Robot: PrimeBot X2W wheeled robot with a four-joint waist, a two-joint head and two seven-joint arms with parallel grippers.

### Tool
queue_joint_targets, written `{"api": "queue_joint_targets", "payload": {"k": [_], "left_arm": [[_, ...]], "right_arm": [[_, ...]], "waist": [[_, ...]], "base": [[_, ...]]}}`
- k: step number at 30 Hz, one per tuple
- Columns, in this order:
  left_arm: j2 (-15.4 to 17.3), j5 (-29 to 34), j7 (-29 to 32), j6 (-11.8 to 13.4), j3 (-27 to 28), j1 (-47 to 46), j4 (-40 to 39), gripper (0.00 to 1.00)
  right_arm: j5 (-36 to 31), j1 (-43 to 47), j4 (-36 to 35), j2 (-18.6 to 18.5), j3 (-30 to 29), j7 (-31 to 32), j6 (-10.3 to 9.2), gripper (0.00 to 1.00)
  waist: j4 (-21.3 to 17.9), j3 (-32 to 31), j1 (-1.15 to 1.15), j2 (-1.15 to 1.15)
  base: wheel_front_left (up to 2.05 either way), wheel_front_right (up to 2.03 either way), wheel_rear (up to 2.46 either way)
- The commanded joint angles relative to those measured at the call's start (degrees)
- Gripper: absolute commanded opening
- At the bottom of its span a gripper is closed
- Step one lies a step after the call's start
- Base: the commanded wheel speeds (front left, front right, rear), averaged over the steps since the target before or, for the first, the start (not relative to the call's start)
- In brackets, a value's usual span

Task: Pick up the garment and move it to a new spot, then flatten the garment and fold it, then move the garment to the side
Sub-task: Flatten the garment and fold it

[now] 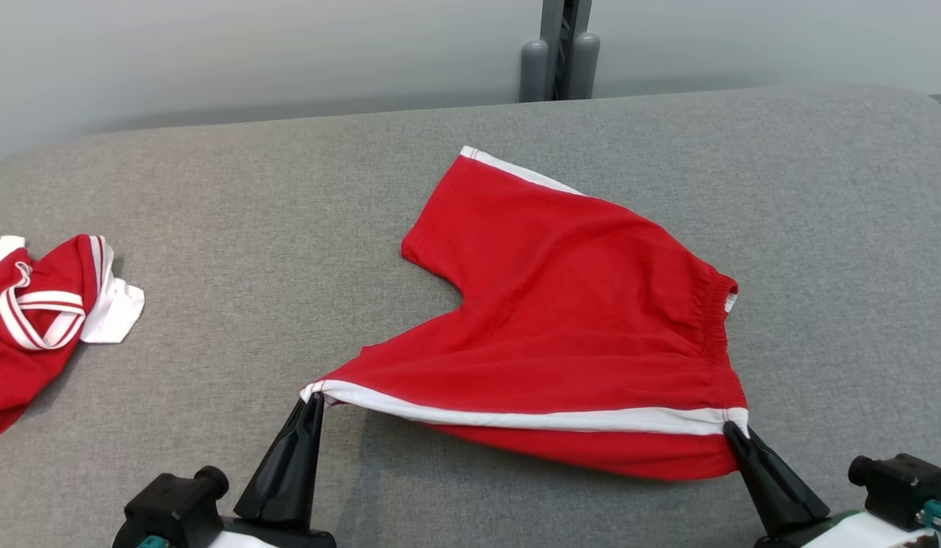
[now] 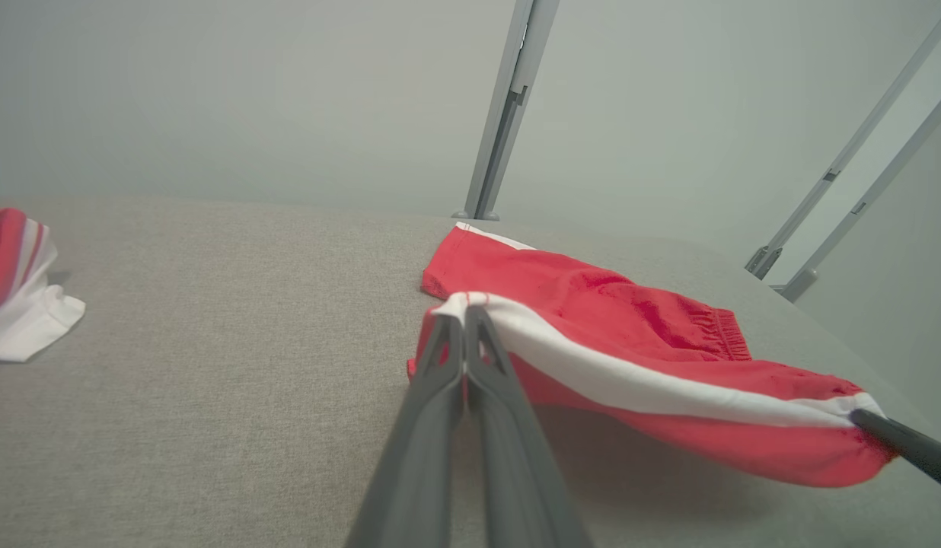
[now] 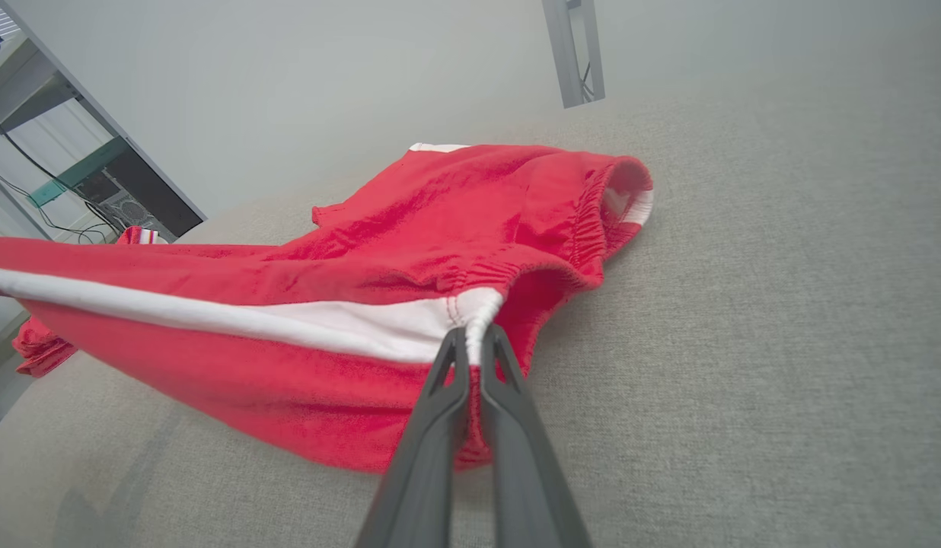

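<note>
The left hand (image 1: pixel 313 399) and right hand (image 1: pixel 732 428), both clamped on its white stripe, hold the red shorts (image 1: pixel 562 304) stretched between them.

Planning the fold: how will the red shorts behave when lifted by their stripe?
Likely floppy: between the left gripper and right gripper, the shorts sag below the taut white stripe. Probably light: two small pinches hold that edge up. The far leg rests on the grey surface, so it may bunch if dragged.
</note>
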Motion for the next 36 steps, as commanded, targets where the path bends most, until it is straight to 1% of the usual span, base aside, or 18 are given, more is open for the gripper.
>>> {"api": "queue_joint_targets", "payload": {"k": [1, 5, 9, 12, 16, 17, 20, 23, 30, 36], "left_arm": [[0.30, 0.39, 0.18, 0.37, 0.23, 0.16, -0.47, 0.00], [1.11, 1.01, 1.04, 0.39, 0.30, -1.46, -1.92, 0.00], [1.99, 1.70, 1.66, -0.65, -0.26, -5.23, -2.66, 0.00], [2.90, 2.61, 1.53, -1.58, -0.36, -10.17, -2.70, 0.00], [3.63, 3.45, 1.76, -3.31, -0.67, -18.99, -0.87, 0.00], [4.03, 3.74, 1.72, -4.10, -0.80, -24.07, 0.90, 0.00], [4.29, 3.08, 2.26, -5.30, -1.16, -31.38, 5.12, 0.00], [4.54, 2.41, 2.79, -6.35, -1.39, -38.56, 10.97, 0.00], [4.70, 1.99, 0.74, -7.54, -2.18, -52.69, 27.39, 0.00], [4.41, 1.85, -3.37, -8.11, -3.15, -61.49, 41.83, 0.00]], "right_arm": [[-0.32, 0.43, -0.68, 0.27, -0.42, 0.59, -0.02, 0.00], [-1.87, 0.99, -3.83, 2.39, -2.20, 3.24, -0.02, 0.00], [-2.10, -0.98, -6.04, 5.18, -4.46, 4.03, -0.02, 0.00], [-2.35, -3.96, -6.78, 7.86, -6.43, 3.80, -0.02, 0.00], [-3.56, -9.37, -5.79, 10.87, -9.16, 2.86, -0.02, 0.00], [-4.02, -12.33, -4.75, 12.14, -10.01, 2.17, -0.02, 0.00], [-5.18, -16.70, -2.70, 13.11, -10.25, 1.24, -0.02, 0.00], [-6.54, -20.85, 0.28, 13.66, -9.71, 0.10, -0.02, 0.00], [-8.18, -28.52, 7.66, 14.07, -8.07, -3.86, -0.02, 0.00], [-5.75, -32.82, 13.00, 14.07, -5.49, -6.95, -0.02, 0.00]], "waist": [[-0.15, 0.19, 0.00, 0.00], [-0.87, 1.14, 0.00, 0.00], [-1.72, 3.25, 0.00, 0.00], [-2.98, 6.01, 0.00, 0.00], [-4.72, 9.73, 0.00, 0.00], [-5.51, 11.58, 0.00, 0.00], [-6.68, 14.35, 0.00, 0.00], [-7.94, 16.76, 0.00, 0.00], [-10.16, 20.75, 0.00, 0.00], [-11.49, 22.24, 0.00, 0.00]], "base": [[0.00, 0.00, 0.00], [0.00, 0.00, 0.00], [0.00, 0.00, 0.00], [0.00, 0.00, 0.00], [0.00, 0.00, 0.00], [0.00, 0.00, 0.00], [0.00, 0.00, 0.00], [0.00, 0.00, 0.00], [0.00, 0.00, 0.00], [0.00, 0.00, 0.00]]}}
